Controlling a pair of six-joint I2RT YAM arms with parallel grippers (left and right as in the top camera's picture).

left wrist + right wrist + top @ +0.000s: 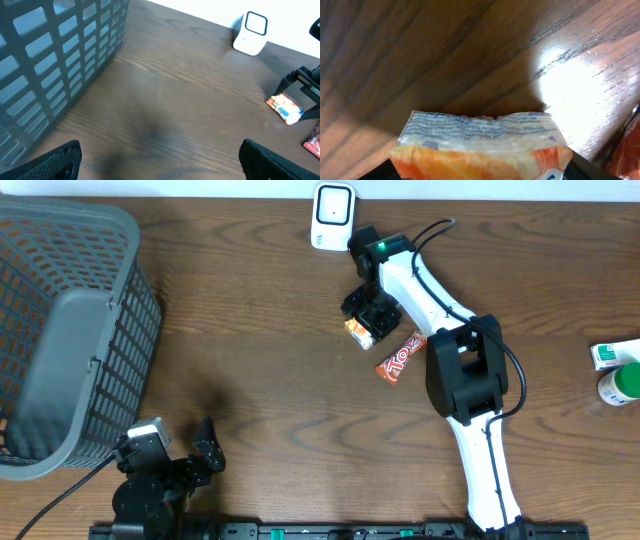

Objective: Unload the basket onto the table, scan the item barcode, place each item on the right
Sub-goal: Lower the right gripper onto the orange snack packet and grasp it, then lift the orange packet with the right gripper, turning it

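An orange and white snack packet [358, 331] lies on the wooden table just below the white barcode scanner [332, 215]. My right gripper [372, 315] is down over it. In the right wrist view the packet [480, 145] fills the whole gap between the two dark fingers, its crinkled sealed edge pointing away, but the gripper [482, 172] is still part open around it. The left wrist view shows the packet [285, 107] under the right arm and the scanner [250, 32] at the far edge. My left gripper [160, 160] hangs open over bare table at the front left [180, 452].
A red candy bar [400, 355] lies just right of the packet, beside the right arm. A large grey basket [60, 330] fills the left side. A green-capped bottle [620, 385] and a small box [612, 353] sit at the right edge.
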